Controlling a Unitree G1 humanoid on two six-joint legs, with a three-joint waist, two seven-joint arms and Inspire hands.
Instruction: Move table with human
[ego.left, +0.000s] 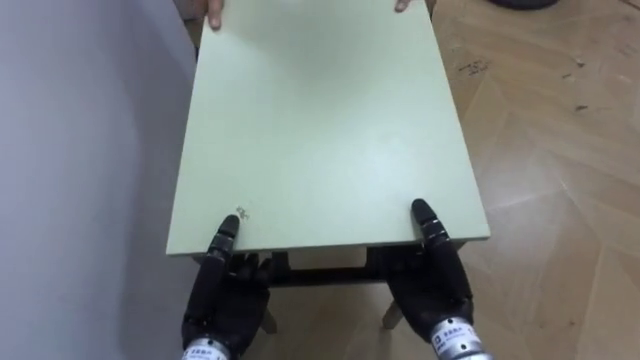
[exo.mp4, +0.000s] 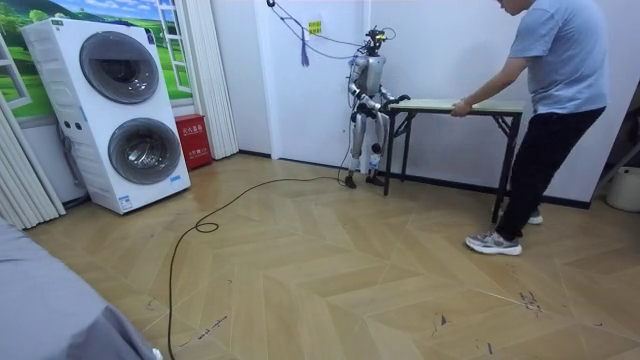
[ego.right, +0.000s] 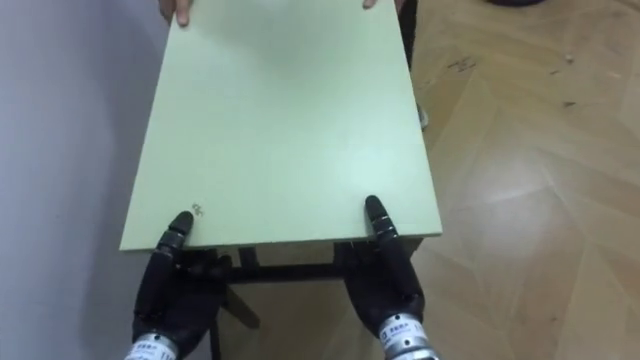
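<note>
Left eye view: left hand and right hand each clamp table at near edge, thumb on top; person's hands hold far edge; keep it level, match pace, mind wall alongside.

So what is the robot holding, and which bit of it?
The green table, by its near short edge: left hand and right hand each clamp it, thumb on top. A person's hands hold the far edge.

black left robot hand, black right robot hand, silver wrist cuffs (labelled); silver-grey body.
</note>
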